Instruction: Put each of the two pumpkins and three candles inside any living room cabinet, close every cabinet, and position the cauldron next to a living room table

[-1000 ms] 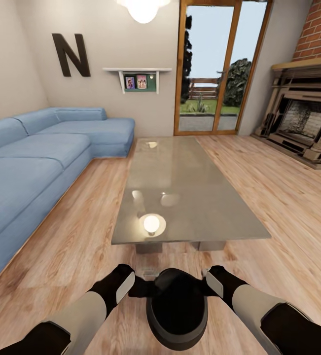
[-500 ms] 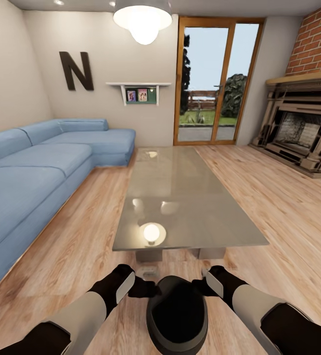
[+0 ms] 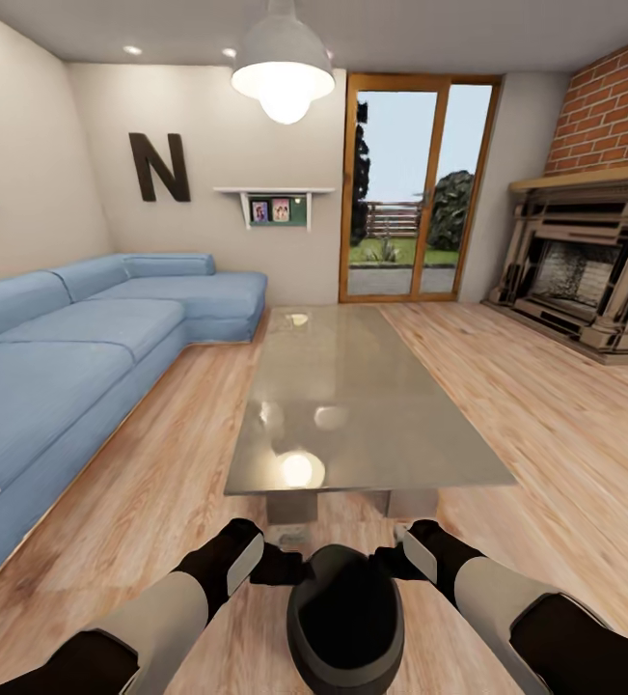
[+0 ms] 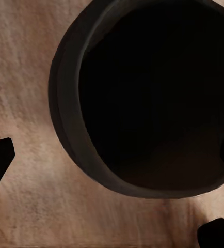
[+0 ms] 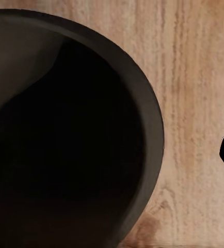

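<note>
both pincers' grip hidden against the cauldron [image 3: 345, 618], left pincer [image 3: 277, 565], right pincer [image 3: 391, 563]

Cauldron [image 3: 344, 618] before table [image 3: 352, 386]; sofa [image 3: 82, 338] left, fireplace [image 3: 584, 280] right.

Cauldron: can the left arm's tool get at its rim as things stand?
Probably yes. In the head view the left tool sits right at the cauldron rim, with nothing between them; a firm grip cannot be confirmed.
</note>
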Controlling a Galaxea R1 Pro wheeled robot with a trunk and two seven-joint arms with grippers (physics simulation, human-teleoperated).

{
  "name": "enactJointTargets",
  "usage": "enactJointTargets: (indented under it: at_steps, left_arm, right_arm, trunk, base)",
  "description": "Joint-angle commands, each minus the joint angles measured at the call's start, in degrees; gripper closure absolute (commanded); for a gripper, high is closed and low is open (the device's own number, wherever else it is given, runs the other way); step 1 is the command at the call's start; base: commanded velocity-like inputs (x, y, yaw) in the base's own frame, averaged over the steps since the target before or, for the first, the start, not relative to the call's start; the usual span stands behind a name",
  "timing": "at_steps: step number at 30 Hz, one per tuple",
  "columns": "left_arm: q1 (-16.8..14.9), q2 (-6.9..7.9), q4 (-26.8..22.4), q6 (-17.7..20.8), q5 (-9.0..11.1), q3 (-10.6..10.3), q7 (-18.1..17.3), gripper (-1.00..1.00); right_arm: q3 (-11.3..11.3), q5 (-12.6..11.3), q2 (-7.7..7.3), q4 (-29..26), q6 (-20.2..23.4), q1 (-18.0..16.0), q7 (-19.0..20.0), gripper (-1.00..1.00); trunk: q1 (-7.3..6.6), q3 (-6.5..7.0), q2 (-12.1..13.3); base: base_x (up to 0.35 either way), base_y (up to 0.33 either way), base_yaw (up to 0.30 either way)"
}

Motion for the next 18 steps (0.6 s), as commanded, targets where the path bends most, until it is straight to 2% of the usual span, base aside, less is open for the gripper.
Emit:
enactJointTargets:
  at_steps: [1, 15, 18]
  left_arm:
    - [0.0, 0.00, 0.3, 0.2, -0.1, -0.1, -0.1, -1.00]
    - [0.0, 0.00, 4.3, 0.2, -0.2, 0.1, 0.0, -1.00]
    - [0.0, 0.00, 5.1, 0.1, -0.2, 0.2, 0.0, -1.00]
  right_arm:
    - [0.4, -0.6, -0.02, -0.1, 0.2, 0.0, -0.4, -1.00]
    - [0.4, -0.5, -0.17, 1.8, 0.2, 0.0, -0.4, -1.00]
    - [0.3, -0.6, -0.38, 3.0, 0.2, 0.0, -0.4, -1.00]
  trunk:
    - [-0.06, 0.17, 0.0]
    - [-0.42, 3.27, 0.2]
    - [-1.08, 3.81, 1.4]
  base:
    - [-0.279, 0.000, 0.000]
    - [-0.303, 0.000, 0.000]
    - [-0.309, 0.000, 0.002]
